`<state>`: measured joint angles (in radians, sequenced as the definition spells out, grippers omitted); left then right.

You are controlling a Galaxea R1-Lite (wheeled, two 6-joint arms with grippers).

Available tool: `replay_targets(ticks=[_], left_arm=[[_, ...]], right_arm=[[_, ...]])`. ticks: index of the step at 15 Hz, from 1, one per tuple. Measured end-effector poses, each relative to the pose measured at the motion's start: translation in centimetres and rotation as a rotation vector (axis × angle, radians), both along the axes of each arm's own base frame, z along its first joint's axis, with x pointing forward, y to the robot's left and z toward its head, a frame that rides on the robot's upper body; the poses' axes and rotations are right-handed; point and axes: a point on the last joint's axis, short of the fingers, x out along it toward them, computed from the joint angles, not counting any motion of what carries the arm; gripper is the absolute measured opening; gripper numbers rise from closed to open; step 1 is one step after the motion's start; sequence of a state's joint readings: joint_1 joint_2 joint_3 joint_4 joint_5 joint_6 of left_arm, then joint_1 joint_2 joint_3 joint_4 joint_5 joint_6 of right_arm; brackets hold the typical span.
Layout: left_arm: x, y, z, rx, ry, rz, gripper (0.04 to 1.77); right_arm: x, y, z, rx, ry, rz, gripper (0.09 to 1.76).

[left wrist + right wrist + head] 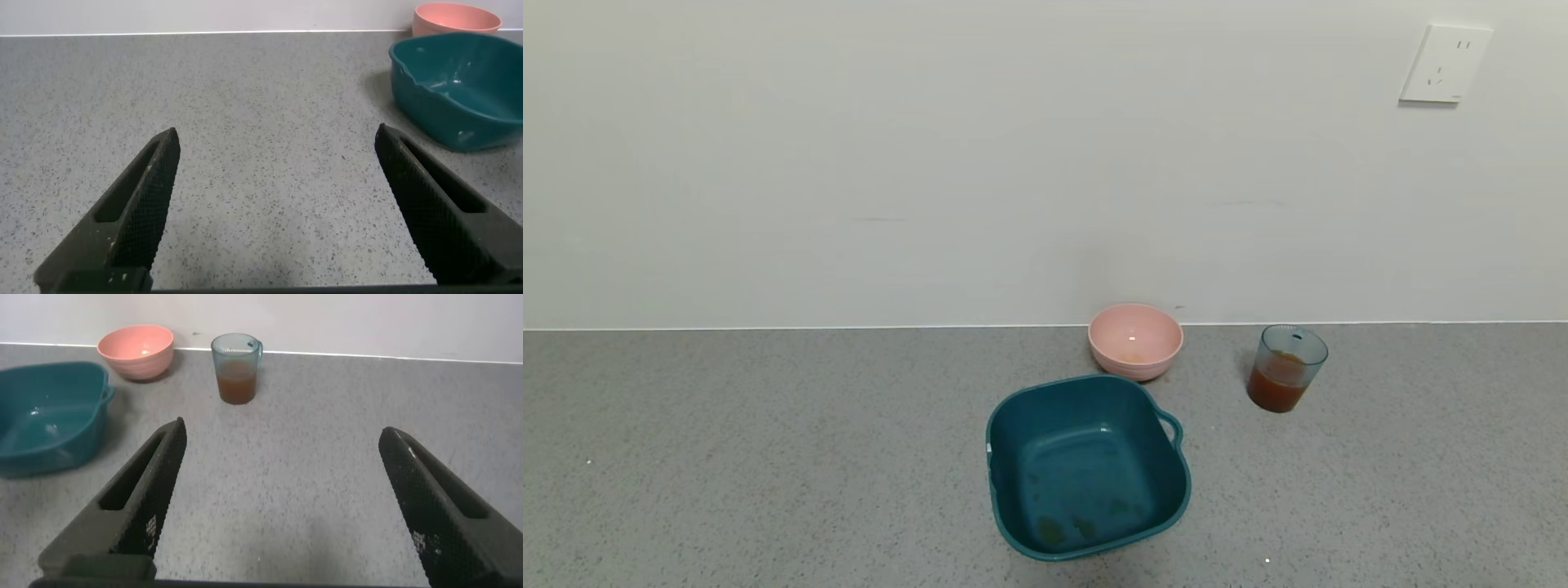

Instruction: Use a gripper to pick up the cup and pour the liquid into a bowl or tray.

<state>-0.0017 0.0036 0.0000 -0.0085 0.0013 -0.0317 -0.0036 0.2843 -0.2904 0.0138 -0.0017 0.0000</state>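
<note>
The translucent blue-green cup [1286, 367] stands upright on the grey counter at the right, near the wall, about half full of reddish-brown liquid [1278, 390]. It also shows in the right wrist view [236, 367]. The pale pink bowl [1135, 340] sits to its left by the wall, and shows in both wrist views [136, 351] [456, 17]. Neither gripper shows in the head view. My right gripper [279, 433] is open and empty over bare counter, well short of the cup. My left gripper [276, 135] is open and empty over bare counter, away from the bowl.
A square teal tub [1086, 464] with handles sits in front of the pink bowl, with greenish smears on its floor. It also shows in both wrist views [462, 82] [49, 412]. The white wall with a socket [1445, 64] bounds the counter [727, 457] behind.
</note>
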Motion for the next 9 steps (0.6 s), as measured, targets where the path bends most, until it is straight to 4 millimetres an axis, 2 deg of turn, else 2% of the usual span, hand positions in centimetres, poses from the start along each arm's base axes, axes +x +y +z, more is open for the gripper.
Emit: replay_targets(ticks=[2,4,6,9], left_arm=[[0.0,0.0,0.0,0.000,0.000,0.000,1.72],[0.0,0.0,0.0,0.000,0.000,0.000,1.72],[0.0,0.0,0.0,0.000,0.000,0.000,1.72],[0.0,0.0,0.0,0.000,0.000,0.000,1.72]], right_arm=[[2.2,0.0,2.4,0.001,0.038,0.003,1.71],[5.0,0.0,3.9,0.000,0.084,0.014,1.71],[8.3,0.2,4.4,-0.003,0.157,0.038,1.71],[12.8,0.9,3.8,-0.009,0.274,0.076,1.71]])
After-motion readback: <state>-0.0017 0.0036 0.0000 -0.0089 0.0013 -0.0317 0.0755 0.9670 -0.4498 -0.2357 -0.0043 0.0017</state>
